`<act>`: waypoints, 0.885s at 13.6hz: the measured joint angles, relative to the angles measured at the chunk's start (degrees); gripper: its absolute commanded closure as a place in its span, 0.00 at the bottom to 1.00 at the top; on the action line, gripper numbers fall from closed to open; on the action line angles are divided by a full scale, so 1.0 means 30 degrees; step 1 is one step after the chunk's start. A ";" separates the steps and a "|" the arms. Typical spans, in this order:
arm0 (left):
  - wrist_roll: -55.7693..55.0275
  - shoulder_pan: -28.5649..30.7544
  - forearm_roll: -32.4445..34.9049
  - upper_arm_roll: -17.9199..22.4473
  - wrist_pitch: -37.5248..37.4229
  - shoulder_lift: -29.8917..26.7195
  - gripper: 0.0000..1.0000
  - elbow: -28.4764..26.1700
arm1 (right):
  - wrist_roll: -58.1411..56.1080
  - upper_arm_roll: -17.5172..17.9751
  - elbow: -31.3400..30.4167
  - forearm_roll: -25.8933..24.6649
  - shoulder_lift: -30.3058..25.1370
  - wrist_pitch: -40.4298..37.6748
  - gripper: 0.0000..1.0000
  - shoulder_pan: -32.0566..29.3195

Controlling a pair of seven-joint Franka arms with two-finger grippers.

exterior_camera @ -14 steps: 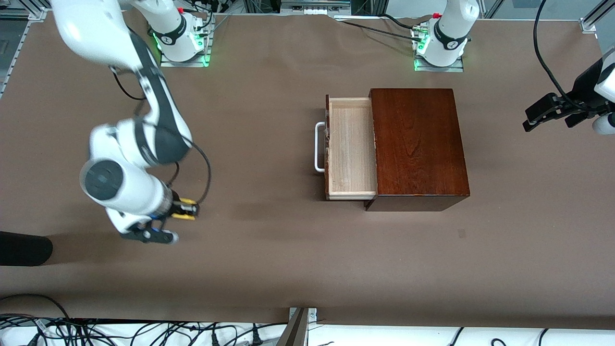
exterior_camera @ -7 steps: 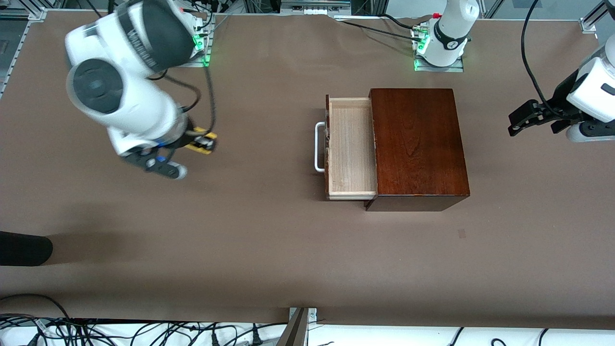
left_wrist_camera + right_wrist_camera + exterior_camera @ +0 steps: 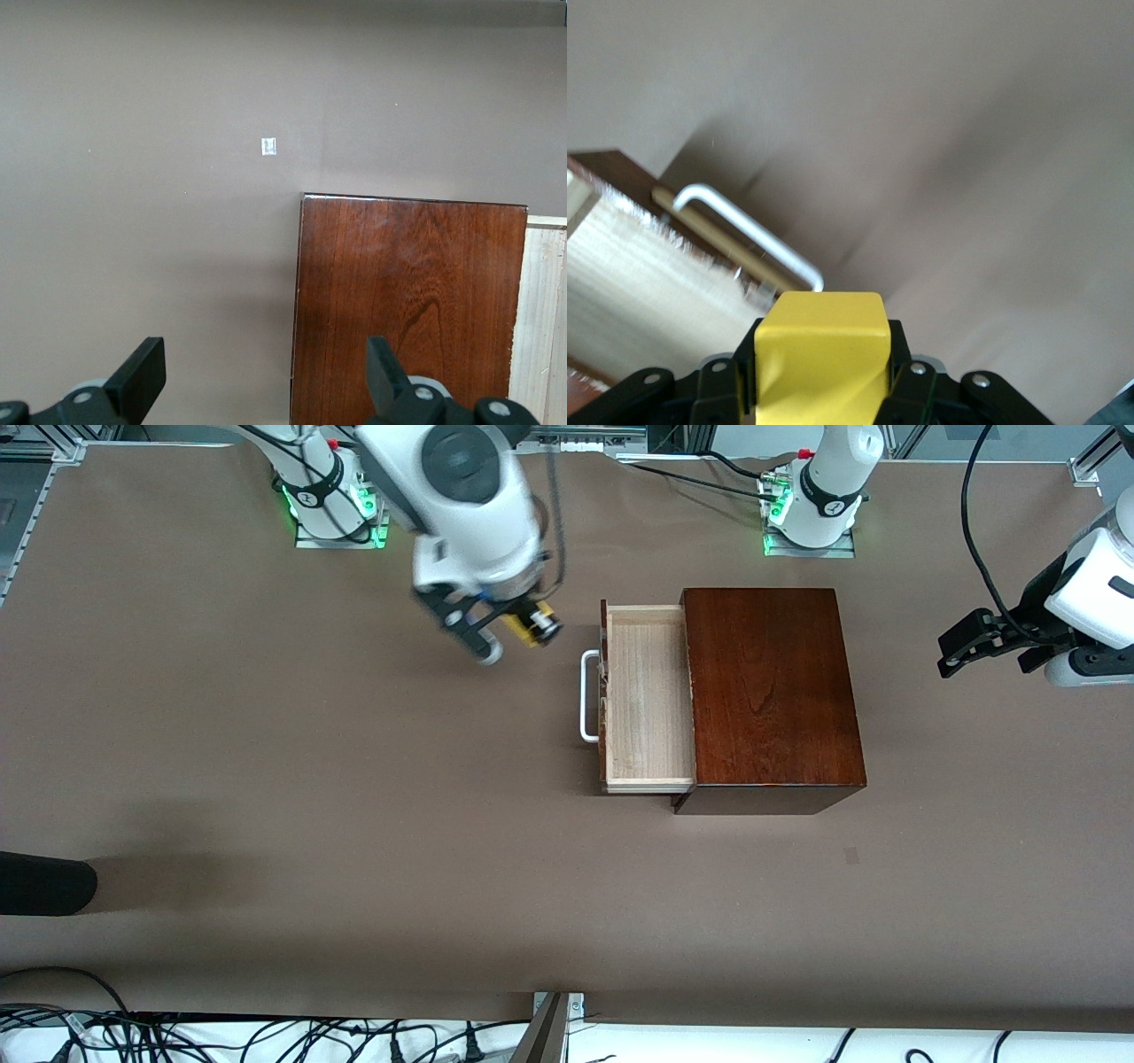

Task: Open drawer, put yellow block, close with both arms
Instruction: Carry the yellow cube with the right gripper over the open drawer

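Observation:
The dark mahogany box (image 3: pixel 771 691) stands mid-table with its drawer (image 3: pixel 647 700) pulled out, the pale tray bare and the white handle (image 3: pixel 587 695) toward the right arm's end. My right gripper (image 3: pixel 532 624) hangs over the table just beside the handle, shut on the yellow block (image 3: pixel 529 622). In the right wrist view the yellow block (image 3: pixel 822 350) fills the space between the fingers, with the handle (image 3: pixel 744 235) to its upper left and the drawer tray (image 3: pixel 647 266) to its left. My left gripper (image 3: pixel 983 642) waits open over the table at the left arm's end; its wrist view shows the gripper (image 3: pixel 263 381) above the box's edge (image 3: pixel 407 301).
A black object (image 3: pixel 44 881) lies at the table's edge at the right arm's end, nearer the camera. Cables (image 3: pixel 266 1036) run along the nearest edge. A small pale mark (image 3: pixel 851 856) sits on the brown table nearer the camera than the box.
My right arm has swung the yellow block from the right arm's end of the table across to beside the drawer handle. The left gripper shifted slightly toward the box, then held still.

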 measured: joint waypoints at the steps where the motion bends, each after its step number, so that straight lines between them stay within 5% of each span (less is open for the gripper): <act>1: 0.0000 0.0001 0.0005 0.0000 0.0000 0.0048 0.00 0.0005 | 0.2153 -0.0001 -0.0072 -0.0111 0.0301 0.0815 1.00 0.0792; 5: 0.0000 0.0004 0.0013 0.0000 0.0000 0.0126 0.00 0.0063 | 0.9188 -0.0023 -0.0153 -0.0731 0.1926 0.3335 1.00 0.2514; 12: 0.0000 0.0030 0.0016 0.0023 0.0000 0.0129 0.00 0.0088 | 1.3914 -0.0237 -0.0149 -0.2146 0.4661 0.6683 1.00 0.3094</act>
